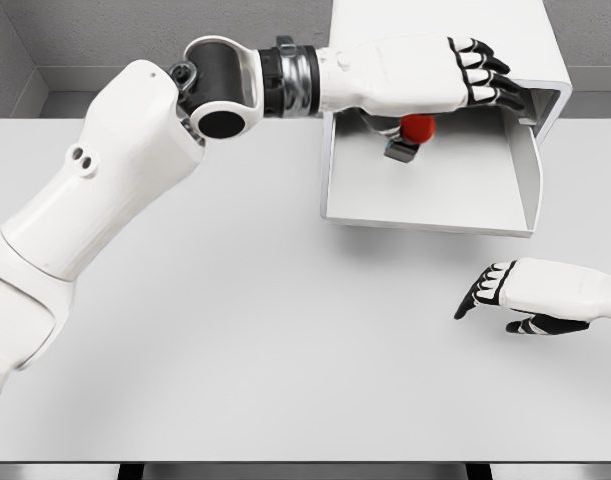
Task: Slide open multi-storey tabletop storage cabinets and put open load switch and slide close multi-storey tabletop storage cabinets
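Left arm [95, 215]: entered from the lower left, upper segments rising diagonally toward the top centre, then bent at a dark elbow joint [220, 85] so that the forearm ran level to the right. Left hand [430, 75]: extended flat, palm down, above the rear part of the open drawer; fingers [490, 75] lightly bent at the far end and reaching toward the cabinet front; nothing gripped, hand loose.

Table [235, 330]: pale grey top, carrying the cabinet at its far right side.

Storage cabinet [455, 25]: white box at the top right, its drawer [425, 200] slid out toward the viewer, floor and side walls exposed.

Load switch [410, 135]: red knob on a small grey base, lying in the drawer near its back edge, just below the left hand's palm and partly hidden by it; whether the hand touched it could not be told.

Right hand [530, 300]: came in from the right edge, low over the table in front of the drawer and apart from it; fingers relaxed and slightly drooped, holding nothing.
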Controlling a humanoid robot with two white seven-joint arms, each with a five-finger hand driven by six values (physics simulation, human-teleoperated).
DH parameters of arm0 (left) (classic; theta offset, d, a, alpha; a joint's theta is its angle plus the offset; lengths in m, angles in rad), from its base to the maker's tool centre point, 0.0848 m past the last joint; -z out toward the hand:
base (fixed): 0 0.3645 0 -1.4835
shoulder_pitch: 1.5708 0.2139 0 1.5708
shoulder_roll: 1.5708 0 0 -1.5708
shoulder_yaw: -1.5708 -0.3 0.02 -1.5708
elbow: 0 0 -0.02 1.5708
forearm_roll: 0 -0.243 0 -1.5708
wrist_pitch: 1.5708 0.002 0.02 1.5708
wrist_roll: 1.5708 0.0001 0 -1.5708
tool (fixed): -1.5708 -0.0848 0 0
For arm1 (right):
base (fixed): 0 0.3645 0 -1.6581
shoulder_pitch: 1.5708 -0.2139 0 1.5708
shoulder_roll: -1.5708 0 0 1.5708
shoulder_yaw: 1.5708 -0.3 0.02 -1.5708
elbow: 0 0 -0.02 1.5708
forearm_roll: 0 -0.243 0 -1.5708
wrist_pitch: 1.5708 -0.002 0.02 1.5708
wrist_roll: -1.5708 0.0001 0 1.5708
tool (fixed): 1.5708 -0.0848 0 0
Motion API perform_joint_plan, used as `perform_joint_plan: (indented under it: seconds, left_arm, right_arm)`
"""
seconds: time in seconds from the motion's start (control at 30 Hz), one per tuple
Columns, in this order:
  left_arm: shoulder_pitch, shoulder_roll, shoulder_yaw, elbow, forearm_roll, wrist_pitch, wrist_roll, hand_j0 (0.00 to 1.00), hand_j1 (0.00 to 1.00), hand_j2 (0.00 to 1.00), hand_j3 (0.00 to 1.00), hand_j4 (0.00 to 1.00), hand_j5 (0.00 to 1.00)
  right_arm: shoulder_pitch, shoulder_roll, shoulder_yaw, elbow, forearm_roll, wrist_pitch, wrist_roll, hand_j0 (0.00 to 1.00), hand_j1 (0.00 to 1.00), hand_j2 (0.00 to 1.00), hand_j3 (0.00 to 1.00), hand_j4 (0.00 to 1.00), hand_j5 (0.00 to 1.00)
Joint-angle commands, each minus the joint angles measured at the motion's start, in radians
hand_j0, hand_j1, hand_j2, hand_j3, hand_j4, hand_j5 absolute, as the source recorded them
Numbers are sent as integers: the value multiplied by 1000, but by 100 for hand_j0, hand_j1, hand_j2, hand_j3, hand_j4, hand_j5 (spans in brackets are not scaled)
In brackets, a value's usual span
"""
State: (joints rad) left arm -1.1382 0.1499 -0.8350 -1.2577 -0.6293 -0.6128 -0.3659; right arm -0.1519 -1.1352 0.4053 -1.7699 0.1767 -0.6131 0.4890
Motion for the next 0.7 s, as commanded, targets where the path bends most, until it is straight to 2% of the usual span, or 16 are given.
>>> perform_joint_plan:
  seconds: [0.0,0.07,0.27,0.63,0.67]
  left_arm:
    - [0,0,4,4,-9,2,-5,100,100,100,100,100,100]
    - [-15,0,0,0,-9,2,-96,100,100,100,100,100,100]
    - [-26,-1,-16,-11,-55,2,-103,100,100,100,100,100,100]
    - [-34,-10,-16,-11,-36,2,-100,100,100,100,100,100,100]
    - [-35,-21,-36,-32,-62,2,-105,100,100,100,100,100,100]
  right_arm:
    - [0,-1,0,0,-6,2,0,74,74,74,74,74,74]
    - [0,-1,0,0,-6,2,0,74,74,74,74,74,74]
    - [0,-1,0,0,-6,2,0,74,74,74,74,74,74]
    - [3,-3,0,0,-6,2,0,75,75,75,75,75,75]
    - [3,-3,0,0,-6,2,0,75,75,75,75,75,75]
